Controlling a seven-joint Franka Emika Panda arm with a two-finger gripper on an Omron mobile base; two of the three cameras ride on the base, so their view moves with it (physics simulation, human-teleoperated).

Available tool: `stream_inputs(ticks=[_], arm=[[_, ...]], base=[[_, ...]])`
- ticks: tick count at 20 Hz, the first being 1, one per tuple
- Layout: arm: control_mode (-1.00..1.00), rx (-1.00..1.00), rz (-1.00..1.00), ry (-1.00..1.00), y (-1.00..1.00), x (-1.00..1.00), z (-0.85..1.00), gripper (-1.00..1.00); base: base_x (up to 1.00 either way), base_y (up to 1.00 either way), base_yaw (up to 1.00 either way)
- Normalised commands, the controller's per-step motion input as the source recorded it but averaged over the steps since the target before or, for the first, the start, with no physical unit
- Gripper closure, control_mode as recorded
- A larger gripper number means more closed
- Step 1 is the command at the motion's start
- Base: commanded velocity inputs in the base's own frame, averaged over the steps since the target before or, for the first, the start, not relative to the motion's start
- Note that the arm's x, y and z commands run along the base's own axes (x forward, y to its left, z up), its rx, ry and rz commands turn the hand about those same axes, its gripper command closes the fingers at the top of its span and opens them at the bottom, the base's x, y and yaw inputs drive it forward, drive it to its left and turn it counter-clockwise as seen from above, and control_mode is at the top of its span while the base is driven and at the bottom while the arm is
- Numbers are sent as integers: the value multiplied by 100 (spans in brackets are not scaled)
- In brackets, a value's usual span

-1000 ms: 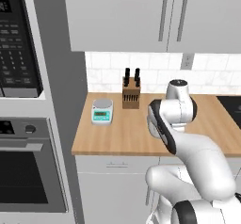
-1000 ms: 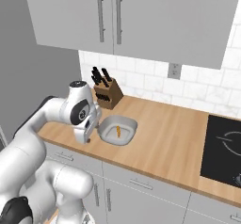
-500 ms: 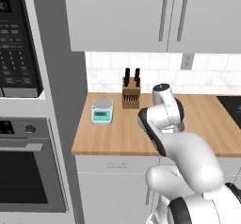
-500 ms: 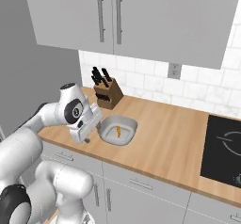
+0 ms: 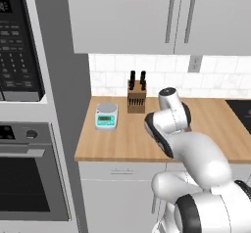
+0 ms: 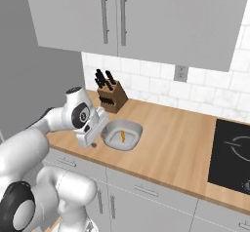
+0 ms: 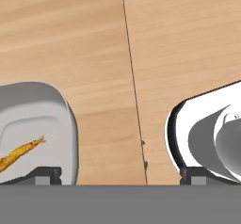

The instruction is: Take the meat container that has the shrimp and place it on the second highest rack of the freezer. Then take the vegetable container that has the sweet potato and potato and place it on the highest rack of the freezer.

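Note:
The meat container is a wide rounded grey tray on the wooden counter, with the thin orange shrimp lying in it. My gripper hangs at the tray's left edge, pointing down. In the hand view the gripper is open. One fingertip is over the inside of the meat container near the shrimp, and the other is outside it, by a white part of my own arm, so the tray's wall lies between the jaws. The freezer and the vegetable container are out of view.
A knife block stands at the back wall behind the tray. A small kitchen scale sits left of the knife block. A black cooktop is set in the counter at the right. A wall oven and its control panel are at the far left.
The arm's upper joints swung to the left and back while the hand stayed at the tray's left edge. The tray and shrimp have not moved.

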Motion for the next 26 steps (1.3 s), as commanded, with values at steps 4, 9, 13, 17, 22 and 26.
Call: stream_inputs(ticks=[4, 9, 13, 17, 22, 26], arm=[[-100, 0, 0, 0, -3, 15, -30, -100], [-100, -1, 0, 0, 0, 29, -33, -100], [-100, -1, 0, 2, -2, 41, -18, -100], [-100, 0, 0, 1, -6, 24, -13, -100], [-100, 0, 0, 0, -7, 12, -15, -100], [-100, 0, 0, 0, 0, 0, -31, -100]], base=[[0, 0, 0], [0, 0, 0], [0, 0, 0], [0, 0, 0], [0, 0, 0], [0, 0, 0]])
